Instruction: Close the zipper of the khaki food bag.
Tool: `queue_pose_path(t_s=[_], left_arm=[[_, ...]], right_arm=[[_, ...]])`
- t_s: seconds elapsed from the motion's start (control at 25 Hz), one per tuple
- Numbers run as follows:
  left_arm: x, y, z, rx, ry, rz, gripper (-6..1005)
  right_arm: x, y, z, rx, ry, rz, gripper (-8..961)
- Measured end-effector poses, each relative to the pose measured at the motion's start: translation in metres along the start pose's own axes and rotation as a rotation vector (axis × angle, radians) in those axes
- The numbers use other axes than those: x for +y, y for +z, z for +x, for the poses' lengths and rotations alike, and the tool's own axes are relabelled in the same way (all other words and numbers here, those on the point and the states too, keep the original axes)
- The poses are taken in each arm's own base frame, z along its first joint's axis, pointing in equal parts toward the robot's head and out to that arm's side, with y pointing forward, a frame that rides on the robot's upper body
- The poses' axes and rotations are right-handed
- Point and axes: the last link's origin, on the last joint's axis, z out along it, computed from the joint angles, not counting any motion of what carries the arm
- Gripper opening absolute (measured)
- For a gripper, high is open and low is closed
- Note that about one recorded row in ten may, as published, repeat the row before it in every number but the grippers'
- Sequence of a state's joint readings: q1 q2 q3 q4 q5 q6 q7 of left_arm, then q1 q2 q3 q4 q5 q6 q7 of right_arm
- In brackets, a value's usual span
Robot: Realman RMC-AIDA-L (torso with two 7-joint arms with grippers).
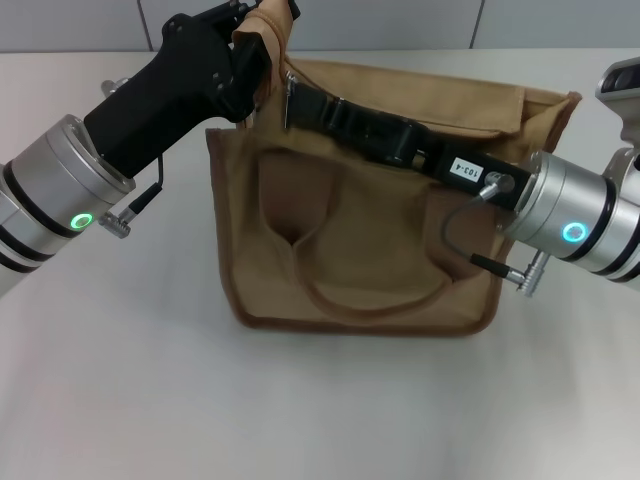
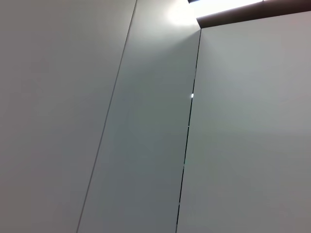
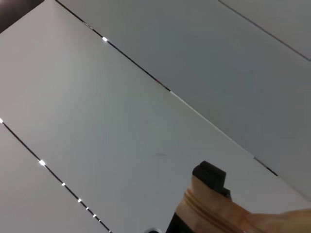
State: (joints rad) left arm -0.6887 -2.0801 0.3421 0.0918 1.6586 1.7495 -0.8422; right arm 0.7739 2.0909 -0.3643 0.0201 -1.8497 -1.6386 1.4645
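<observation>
The khaki food bag (image 1: pixel 360 250) stands upright in the middle of the white table, its handle straps (image 1: pixel 385 298) hanging down the front. My left gripper (image 1: pixel 252 32) is shut on the bag's top far-left corner and holds that fabric pulled up. The pinched fabric (image 3: pixel 218 213) and a black finger (image 3: pixel 210 174) also show in the right wrist view. My right gripper (image 1: pixel 288 105) lies along the top seam, reaching to its left end. It is half open at the small silver pull of the zipper (image 1: pixel 288 92). The arm hides the rest of the zipper line.
The white table (image 1: pixel 300 420) stretches around the bag, with a grey wall behind. Both arms' silver wrists (image 1: pixel 570 225) are raised about level with the bag's top. The left wrist view shows mostly grey wall panels (image 2: pixel 146 145), with a light at the top.
</observation>
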Motion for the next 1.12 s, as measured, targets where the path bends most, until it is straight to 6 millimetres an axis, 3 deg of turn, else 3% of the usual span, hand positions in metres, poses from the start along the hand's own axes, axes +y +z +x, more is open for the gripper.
queue_pose_path(t_s=[0.8, 1.12], left_arm=[[0.0026, 0.0056, 0.0004, 0.011, -0.009, -0.021, 21], [0.0028, 0.0058, 0.0006, 0.012, -0.008, -0.022, 21]], right_arm=[[-0.0018, 0.0043, 0.0007, 0.007, -0.004, 0.01, 437], [-0.0076, 0.0029, 0.001, 0.001, -0.005, 0.052, 239]])
